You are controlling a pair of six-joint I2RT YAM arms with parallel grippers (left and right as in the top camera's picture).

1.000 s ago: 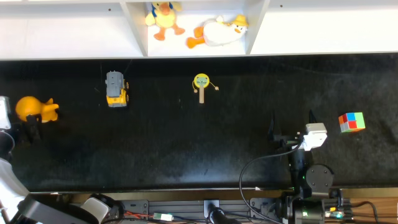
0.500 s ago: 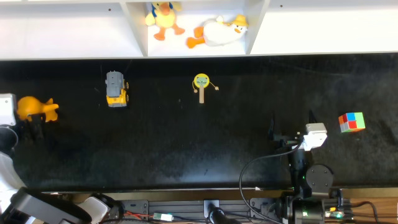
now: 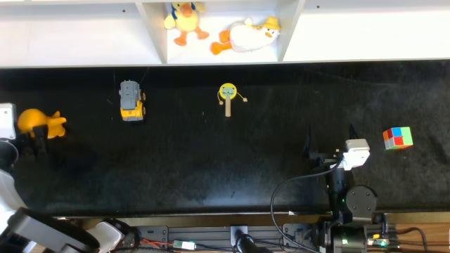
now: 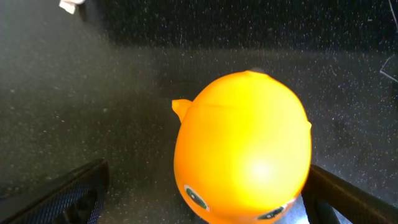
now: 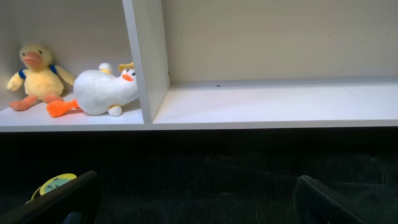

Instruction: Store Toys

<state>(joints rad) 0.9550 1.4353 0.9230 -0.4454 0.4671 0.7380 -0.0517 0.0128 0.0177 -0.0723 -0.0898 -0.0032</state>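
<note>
From above, the orange toy (image 3: 39,122) sits on the black table (image 3: 211,169) near the view's left edge with the left gripper (image 3: 31,145) at it. The truck (image 3: 131,100) and rattle stand well apart, with a wide stretch of table between them and the right gripper (image 3: 330,143); the cube is close to the right of that gripper. In the left wrist view its fingers (image 4: 68,196) are spread wide on either side of the orange toy, not closed on it. In the right wrist view the fingers (image 5: 62,199) are likewise wide apart over the table, facing the white shelf (image 5: 261,102) and the broad bay next to the one with the yellow plush duck (image 5: 34,78) and the white plush duck (image 5: 102,90).
</note>
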